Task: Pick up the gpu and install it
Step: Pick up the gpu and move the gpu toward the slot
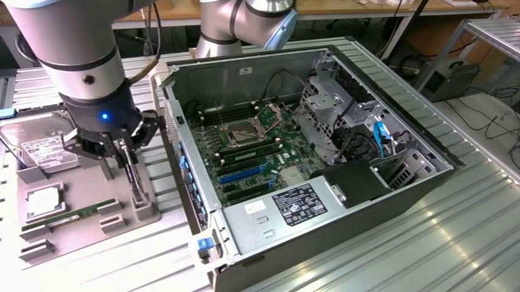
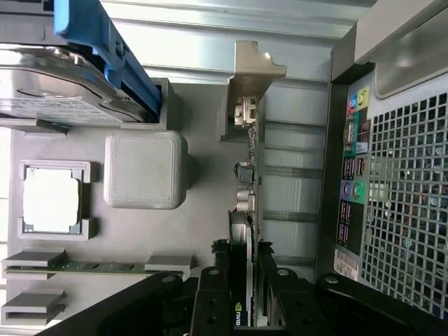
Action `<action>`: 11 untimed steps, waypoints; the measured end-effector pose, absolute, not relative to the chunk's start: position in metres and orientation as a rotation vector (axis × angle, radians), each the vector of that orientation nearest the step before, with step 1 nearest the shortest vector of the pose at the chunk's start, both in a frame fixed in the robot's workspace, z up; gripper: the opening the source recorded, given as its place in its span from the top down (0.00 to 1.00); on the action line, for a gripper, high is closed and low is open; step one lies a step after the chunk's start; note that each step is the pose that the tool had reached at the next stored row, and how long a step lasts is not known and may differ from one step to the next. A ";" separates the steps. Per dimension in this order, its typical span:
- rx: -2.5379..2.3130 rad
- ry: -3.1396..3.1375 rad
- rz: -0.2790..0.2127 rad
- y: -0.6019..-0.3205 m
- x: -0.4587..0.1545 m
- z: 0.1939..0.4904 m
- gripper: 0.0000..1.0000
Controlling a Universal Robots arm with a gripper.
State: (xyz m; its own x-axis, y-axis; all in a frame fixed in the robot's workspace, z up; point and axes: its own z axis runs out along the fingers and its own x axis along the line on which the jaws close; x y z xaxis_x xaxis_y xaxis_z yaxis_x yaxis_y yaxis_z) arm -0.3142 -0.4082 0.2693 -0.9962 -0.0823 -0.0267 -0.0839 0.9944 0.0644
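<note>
We find the arm vertical, wrist pointing straight down over the grey fixture tray, on the exterior view's left of the open computer case. The gripper pinches the gpu, which stands on edge on the tray.

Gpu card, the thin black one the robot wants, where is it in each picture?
Exterior view: the thin black gpu card with a silvery end bracket stands on edge in the grey tray, under the gripper, on the exterior view's left.
Wrist view: the gpu card runs edge-on, clamped by the gripper.
Shared landmark: the square silver chip in the tray.
</note>
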 end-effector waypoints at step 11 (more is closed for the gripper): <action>-0.130 3.143 0.105 -0.409 -0.305 0.333 0.74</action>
State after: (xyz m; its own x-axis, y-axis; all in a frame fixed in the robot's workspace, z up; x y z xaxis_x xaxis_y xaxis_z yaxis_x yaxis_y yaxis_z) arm -0.3046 -0.4087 0.3330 -0.9966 -0.0825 0.0026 -0.0821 0.9944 0.0669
